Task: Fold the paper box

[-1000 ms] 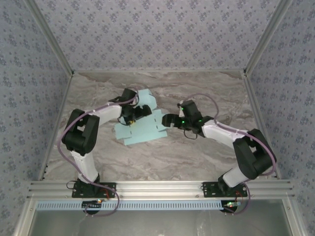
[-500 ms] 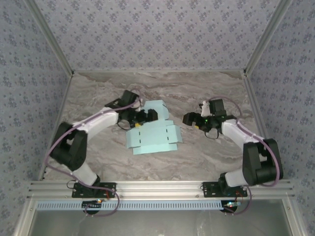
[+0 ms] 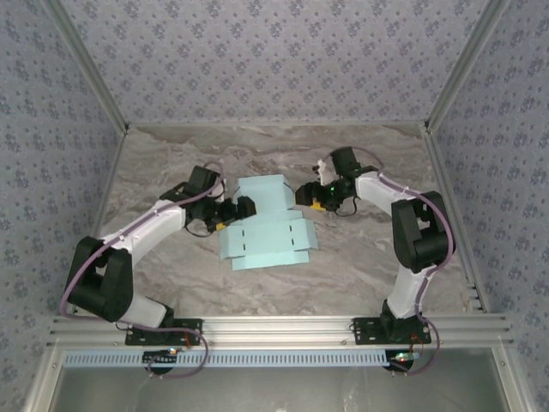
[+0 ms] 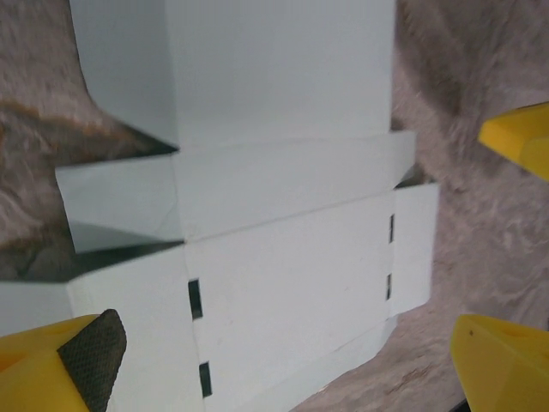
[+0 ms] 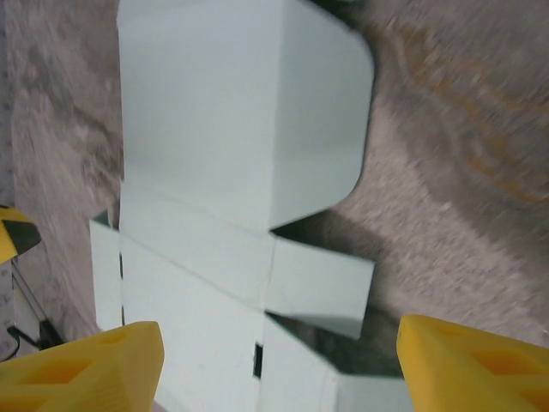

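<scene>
Holding the left pincer (image 3: 238,209) spread wide and gripping nothing, tips raised over the left edge of the paper box (image 3: 268,232); in the left wrist view, overlapping a side flap (image 4: 120,202) region with the padded fingertip (image 4: 86,352), though merely above it. Lying in the middle, unfolded as a flat die-cut sheet on the marble-patterned counter (image 3: 369,257), roughly centred between the two arms: slotted main panel nearest, larger panel with the rounded tuck flap (image 5: 326,112) farther back, a few small side flaps lifting slightly and throwing shadows. Poising the right pincer (image 3: 307,196) on the right, only partly open and empty, just beside the far panel's right edge. Judging the step in hand as the first crease, with hardly any folding done yet. To do it well, probably: pinning the main panel flat with one pincer while sliding a single fingertip of the other under a raised flap, lifting along the scored line rather than mid-panel, going slowly given thin card's tendency to buckle and skid on a smooth top, and avoiding closing on two layers at once.
</scene>
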{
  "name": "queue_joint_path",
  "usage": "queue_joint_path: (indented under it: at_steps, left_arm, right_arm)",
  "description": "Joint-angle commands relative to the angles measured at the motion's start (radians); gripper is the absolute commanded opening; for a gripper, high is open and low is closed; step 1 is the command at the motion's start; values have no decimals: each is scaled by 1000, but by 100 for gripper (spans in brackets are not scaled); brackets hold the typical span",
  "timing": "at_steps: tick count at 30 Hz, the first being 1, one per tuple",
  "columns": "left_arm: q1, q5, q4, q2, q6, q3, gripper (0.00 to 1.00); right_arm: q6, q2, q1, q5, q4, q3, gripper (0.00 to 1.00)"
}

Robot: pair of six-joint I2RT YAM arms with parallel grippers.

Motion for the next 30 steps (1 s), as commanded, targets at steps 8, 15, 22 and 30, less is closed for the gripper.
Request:
queue_joint_path:
  at_steps: [8, 15, 22, 30]
  left_arm:
    - [-21, -199, -87, -16, -36, -105, 96]
    - [-33, -313, -115, 7, -4, -137, 96]
    - [-33, -399, -143, 102, -2, -138, 95]
    - [-32, -489, -178, 160, 25, -113, 94]
  right_arm:
    - [-171, -63, -29, 7, -222, -43, 77]
    - [-294, 73, 21, 72, -311, 187, 77]
    - [-404, 201, 60, 43, -433, 312, 77]
    - [-495, 240, 72, -29, -442, 307, 76]
